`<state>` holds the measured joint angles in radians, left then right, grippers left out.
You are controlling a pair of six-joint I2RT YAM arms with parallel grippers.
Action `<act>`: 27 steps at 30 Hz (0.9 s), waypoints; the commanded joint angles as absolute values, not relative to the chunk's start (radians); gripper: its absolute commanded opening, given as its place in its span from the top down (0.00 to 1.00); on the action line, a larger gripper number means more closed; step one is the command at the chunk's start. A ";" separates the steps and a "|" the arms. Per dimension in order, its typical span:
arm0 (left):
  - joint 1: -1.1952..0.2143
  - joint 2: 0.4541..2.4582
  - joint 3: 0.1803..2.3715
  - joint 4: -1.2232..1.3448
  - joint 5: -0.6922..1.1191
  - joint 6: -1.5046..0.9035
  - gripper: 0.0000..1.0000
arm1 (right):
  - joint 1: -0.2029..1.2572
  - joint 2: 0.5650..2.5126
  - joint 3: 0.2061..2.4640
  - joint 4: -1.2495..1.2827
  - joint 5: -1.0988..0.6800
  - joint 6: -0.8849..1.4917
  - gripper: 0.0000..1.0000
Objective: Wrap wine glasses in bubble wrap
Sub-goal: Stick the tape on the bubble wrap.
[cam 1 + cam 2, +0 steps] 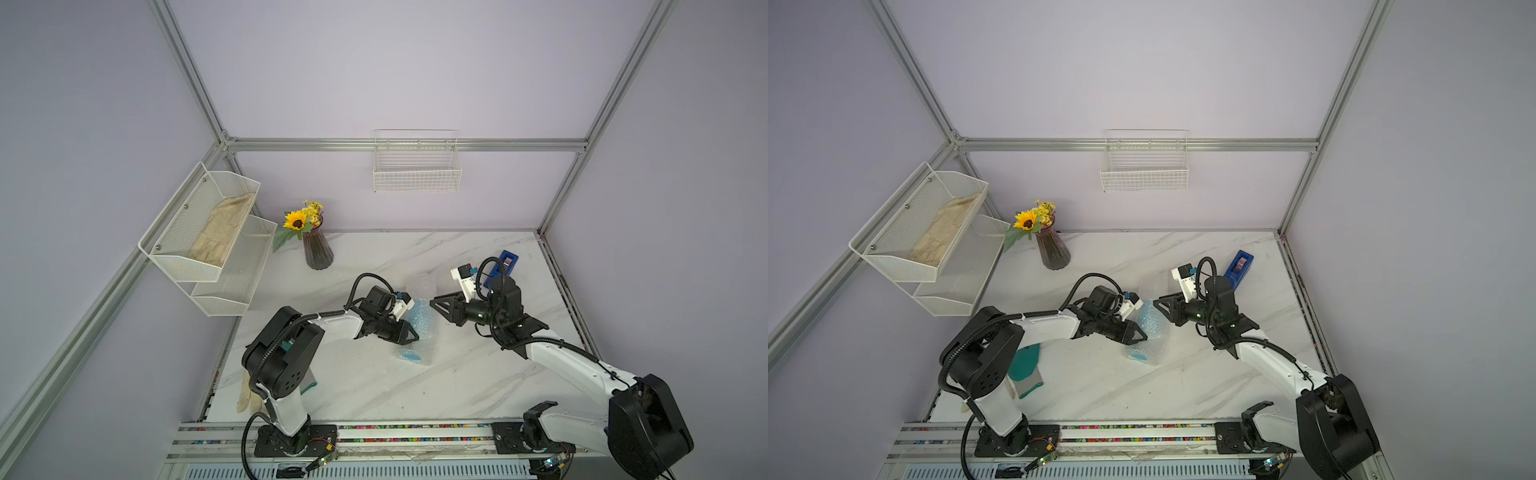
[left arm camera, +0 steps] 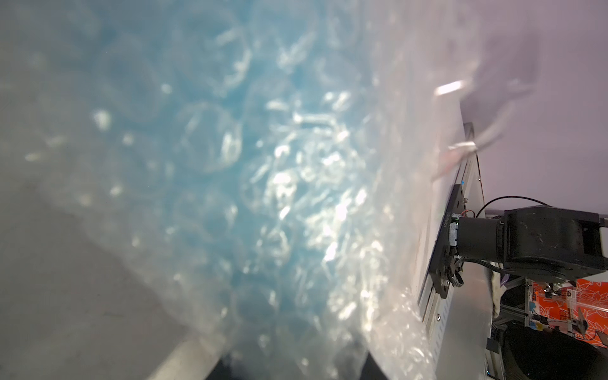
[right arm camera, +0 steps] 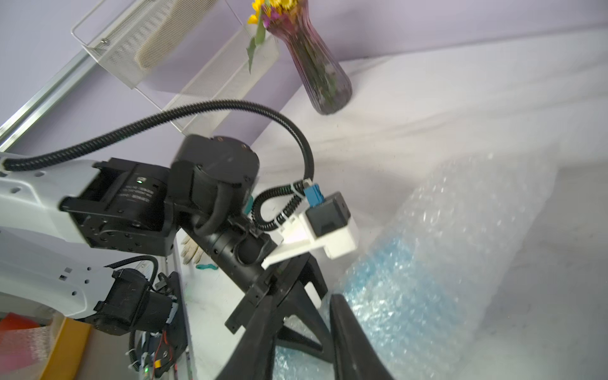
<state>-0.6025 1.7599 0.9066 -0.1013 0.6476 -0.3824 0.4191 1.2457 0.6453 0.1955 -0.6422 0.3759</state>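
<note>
The light-blue wine glass (image 1: 409,356) lies on its side mid-table inside the crinkly bubble wrap (image 1: 422,286), with its round foot toward the front. In both top views my left gripper (image 1: 409,334) (image 1: 1138,334) is shut on the wrapped cup from the left. The left wrist view is filled by wrap (image 2: 378,230) with the blue glass (image 2: 230,164) showing through, and the left gripper (image 2: 296,368) has a dark jaw on either side. My right gripper (image 1: 433,301) (image 3: 302,302) is at the bundle's far right side. Its fingers are apart and still clear of the wrap (image 3: 477,214).
A dark ribbed vase (image 1: 318,251) with a sunflower stands at the back left. A blue tape dispenser (image 1: 500,266) sits behind the right arm. White mesh shelves (image 1: 208,232) hang on the left wall and a wire basket (image 1: 417,174) on the back wall. A teal-and-grey glove (image 1: 1023,365) lies by the left arm's base.
</note>
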 commanded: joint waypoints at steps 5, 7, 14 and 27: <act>-0.606 1.763 0.966 -0.100 0.666 -0.387 0.68 | 0.491 1.362 0.686 0.254 -0.572 0.509 0.69; -0.606 1.761 0.966 -0.101 0.664 -0.388 0.68 | 0.498 1.392 0.701 0.234 -0.538 0.506 0.69; -0.606 1.772 0.973 -0.097 0.670 -0.388 0.68 | 0.512 1.463 0.715 0.259 -0.501 0.548 0.69; -0.606 1.770 0.966 -0.087 0.676 -0.388 0.69 | 0.555 1.627 0.823 0.283 -0.470 0.601 0.69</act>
